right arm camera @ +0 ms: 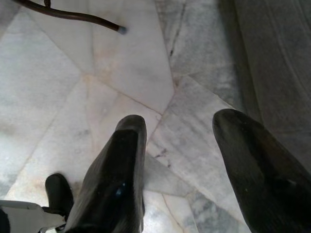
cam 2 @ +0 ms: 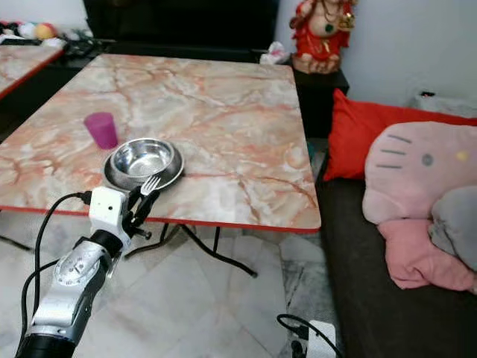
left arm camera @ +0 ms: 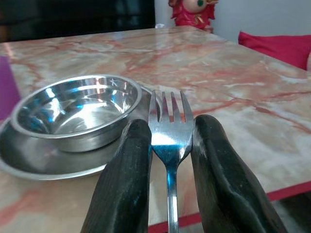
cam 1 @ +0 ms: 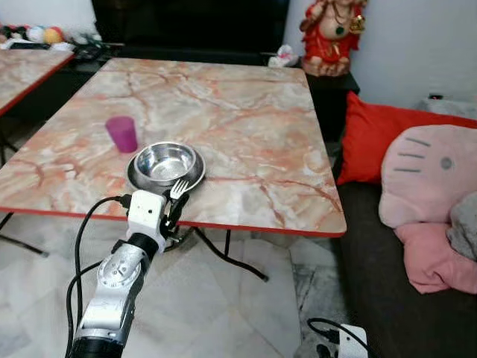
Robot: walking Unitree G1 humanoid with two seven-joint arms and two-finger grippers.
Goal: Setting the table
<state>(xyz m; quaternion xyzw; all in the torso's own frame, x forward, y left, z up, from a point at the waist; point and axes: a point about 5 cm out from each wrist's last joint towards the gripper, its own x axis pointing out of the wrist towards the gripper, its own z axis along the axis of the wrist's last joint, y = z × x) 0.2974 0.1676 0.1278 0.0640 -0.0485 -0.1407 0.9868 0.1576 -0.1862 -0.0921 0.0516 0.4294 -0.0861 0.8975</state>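
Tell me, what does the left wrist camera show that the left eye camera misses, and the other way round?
The left wrist view alone shows, close up, the black fingers clamped on the fork's neck. The left eye view alone shows the whole marble table, the red cushion and pink pillows. Both show the steel bowl on its plate, the purple cup, and the left gripper holding the fork.

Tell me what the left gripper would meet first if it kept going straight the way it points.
Hard to say: with the left gripper shut on the fork, depth is unclear, and whether the tines would meet the plate or skim past on the right can't be told.
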